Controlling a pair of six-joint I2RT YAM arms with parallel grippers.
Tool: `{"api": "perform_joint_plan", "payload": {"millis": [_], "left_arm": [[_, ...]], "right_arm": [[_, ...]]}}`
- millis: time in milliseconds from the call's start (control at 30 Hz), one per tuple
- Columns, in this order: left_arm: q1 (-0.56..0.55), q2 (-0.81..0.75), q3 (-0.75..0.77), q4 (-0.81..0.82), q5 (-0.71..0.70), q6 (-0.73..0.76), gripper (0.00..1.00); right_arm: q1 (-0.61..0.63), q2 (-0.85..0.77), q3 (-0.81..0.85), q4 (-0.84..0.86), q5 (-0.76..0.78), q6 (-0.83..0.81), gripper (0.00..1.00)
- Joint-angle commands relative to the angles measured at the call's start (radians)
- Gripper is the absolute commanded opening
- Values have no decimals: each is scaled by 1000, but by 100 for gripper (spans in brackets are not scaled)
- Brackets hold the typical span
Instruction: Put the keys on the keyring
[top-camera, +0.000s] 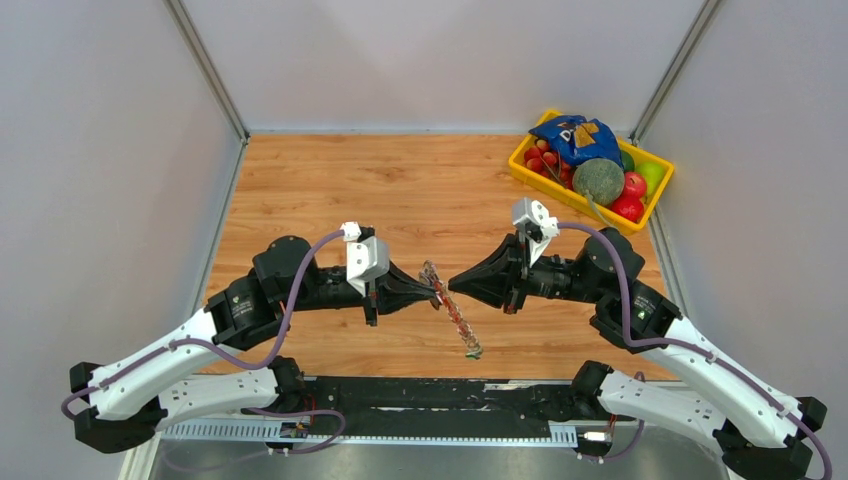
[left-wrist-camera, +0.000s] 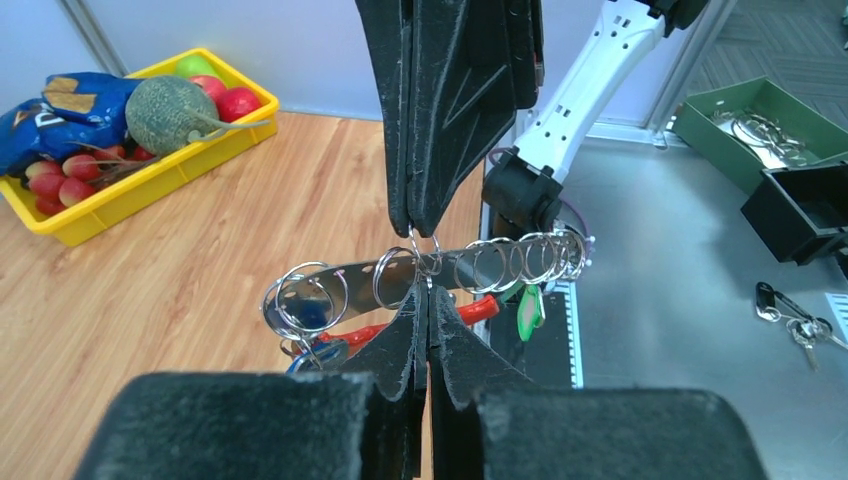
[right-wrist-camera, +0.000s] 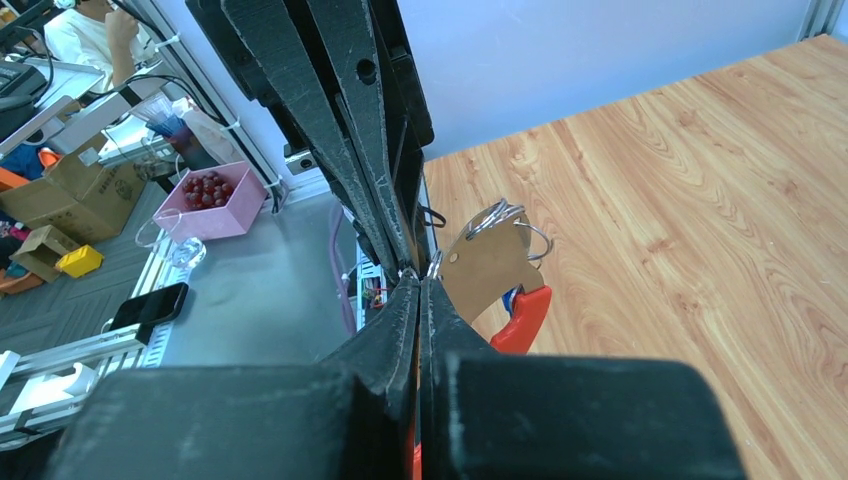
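left gripper (top-camera: 435, 291) — level, clamped on keyring (top-camera: 457, 318) | right gripper (top-camera: 452, 283) — tip-to-tip opposite; fingers closed, seemingly pinching its ring

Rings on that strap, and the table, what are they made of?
The rings look like metal: thin silver wire loops that glint in the light. The table looks like wood, brown with grain lines and a smooth, faintly shiny finish, though it could be a printed wood-look surface instead.

Looks like a robotics lab: a wooden desk (top-camera: 400, 180) walled by pale panels (top-camera: 100, 150), 2 robot arms (top-camera: 190, 345) (top-camera: 700, 360) bolted at its edge, cardboard boxes (right-wrist-camera: 70, 195) and a green parts bin (left-wrist-camera: 760, 115) just outside.
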Motion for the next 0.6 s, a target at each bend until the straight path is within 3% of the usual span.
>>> {"api": "perform_joint_plan", "payload": {"millis": [0,200,300,567], "left_arm": [[-5,-21,-8,41,-35,-16,6],[-5,-33,-15,66,-109,-33,14],[-5,-38,-17,74,-177,-41,16],[-5,-45,-37,107,-189,-48,17]], "right_arm": [[7,-16,5,89,14,17,0],[10,-16,5,89,11,17,0],[11,-15,2,84,8,16,0],[11,-13,-4,78,24,8,0]]}}
